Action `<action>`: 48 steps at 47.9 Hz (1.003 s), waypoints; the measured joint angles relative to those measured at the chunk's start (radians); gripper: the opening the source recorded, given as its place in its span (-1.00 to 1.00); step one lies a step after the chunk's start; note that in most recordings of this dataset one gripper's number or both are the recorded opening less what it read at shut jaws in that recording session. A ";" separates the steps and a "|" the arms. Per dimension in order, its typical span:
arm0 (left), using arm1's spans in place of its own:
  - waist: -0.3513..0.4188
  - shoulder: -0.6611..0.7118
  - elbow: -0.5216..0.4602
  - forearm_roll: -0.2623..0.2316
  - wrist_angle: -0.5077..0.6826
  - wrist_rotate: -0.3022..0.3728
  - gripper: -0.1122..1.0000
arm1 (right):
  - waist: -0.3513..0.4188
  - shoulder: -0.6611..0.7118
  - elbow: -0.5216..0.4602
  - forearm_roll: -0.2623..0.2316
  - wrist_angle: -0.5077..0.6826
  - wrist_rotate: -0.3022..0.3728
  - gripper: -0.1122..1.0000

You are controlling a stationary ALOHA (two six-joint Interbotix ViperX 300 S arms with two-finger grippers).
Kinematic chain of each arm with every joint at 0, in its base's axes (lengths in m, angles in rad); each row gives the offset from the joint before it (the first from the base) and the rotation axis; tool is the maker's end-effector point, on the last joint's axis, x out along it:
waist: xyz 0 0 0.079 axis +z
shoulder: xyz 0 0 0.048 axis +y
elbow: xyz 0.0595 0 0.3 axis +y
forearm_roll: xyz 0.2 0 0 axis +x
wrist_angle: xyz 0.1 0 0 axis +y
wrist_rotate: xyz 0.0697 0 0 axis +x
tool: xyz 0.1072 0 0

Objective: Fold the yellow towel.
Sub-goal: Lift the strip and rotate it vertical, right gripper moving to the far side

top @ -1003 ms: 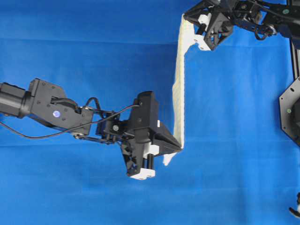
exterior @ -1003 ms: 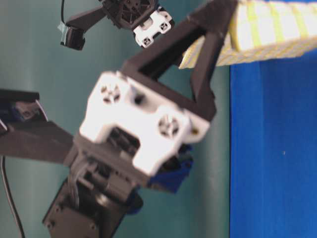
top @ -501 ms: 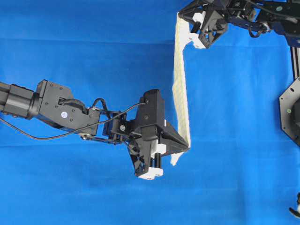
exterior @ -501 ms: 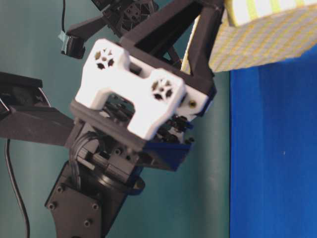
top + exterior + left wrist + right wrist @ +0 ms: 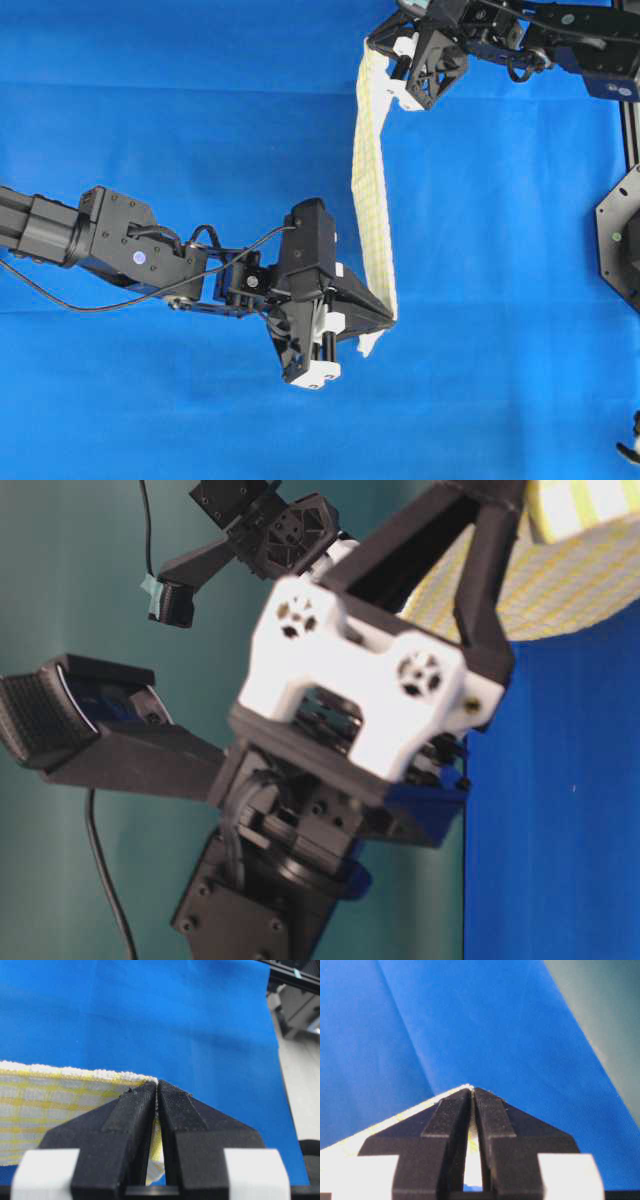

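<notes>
The yellow towel (image 5: 372,190) is hanging in the air above the blue table cover (image 5: 150,120), stretched between the two grippers and seen nearly edge-on from overhead. In the overhead view its long axis is running from the top of the picture down toward the lower middle, leaning slightly to the right as it descends, with the upper end at the right gripper (image 5: 392,62) and the lower end at the left gripper (image 5: 385,318). The cloth is showing as a narrow band, so its broad faces are standing close to vertical.

The left gripper is pinching the lower end of the towel: in the left wrist view the two black fingers (image 5: 131,1125) are pressing together on the yellow hemmed edge of the towel (image 5: 55,1105), which is extending to the left of the jaws. A short corner of cloth is protruding below the grip in the overhead view.

The right gripper (image 5: 472,1091) is clamping the upper end: its jaws are standing nearly together, with a thin strip of towel (image 5: 473,1160) between them.

In the table-level view the left gripper (image 5: 370,710) is filling most of the frame and is blurred; the checked cloth (image 5: 570,580) at upper right appears to be the towel's lower end.
</notes>
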 measured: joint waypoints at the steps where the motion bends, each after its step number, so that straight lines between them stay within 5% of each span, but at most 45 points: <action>1: 0.000 0.000 0.002 -0.002 -0.002 0.002 -0.77 | 0.000 0.002 0.000 -0.002 0.002 0.000 -0.73; 18: -0.020 -0.011 0.072 -0.002 -0.006 0.000 -0.77 | 0.044 0.083 -0.069 -0.044 0.000 -0.006 -0.73; 48: -0.044 -0.080 0.219 -0.002 -0.015 0.000 -0.77 | 0.091 0.224 -0.199 -0.048 -0.002 -0.012 -0.73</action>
